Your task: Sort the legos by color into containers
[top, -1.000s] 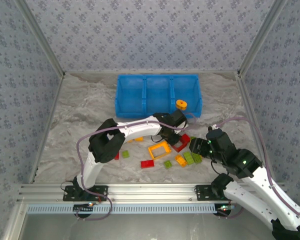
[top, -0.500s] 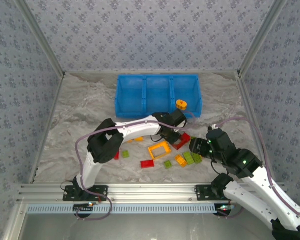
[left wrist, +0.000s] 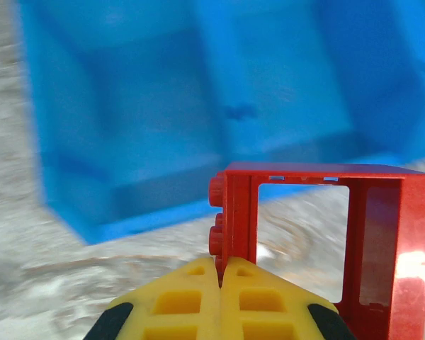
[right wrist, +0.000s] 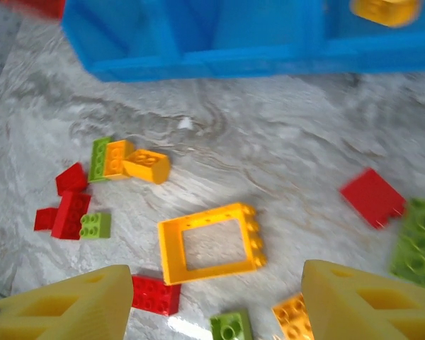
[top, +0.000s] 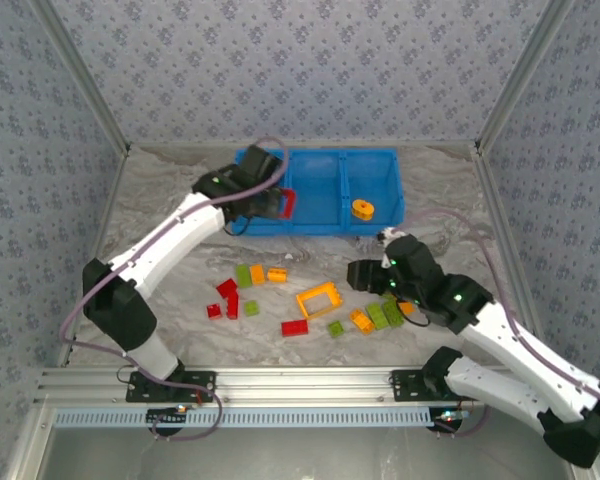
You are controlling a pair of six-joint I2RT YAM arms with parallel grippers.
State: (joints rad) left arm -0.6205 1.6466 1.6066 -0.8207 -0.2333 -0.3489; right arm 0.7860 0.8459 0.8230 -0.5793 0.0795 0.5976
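My left end effector (left wrist: 222, 273) is clamped on one side of the red frame (left wrist: 304, 170), held upright at the near wall of the blue tray (left wrist: 127, 142). The divider (left wrist: 223, 85) between its left and middle compartments is dead ahead. The right end effector (right wrist: 212, 283) hangs open over the loose legos (right wrist: 145, 164), farther from the tray. In the top external view the frame shows at the divider between the left and middle compartments.

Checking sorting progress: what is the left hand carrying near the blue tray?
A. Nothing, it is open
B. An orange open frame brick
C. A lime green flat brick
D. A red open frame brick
D: in the left wrist view the left hand is shut on one side of the red frame brick, while the orange frame lies on the table.
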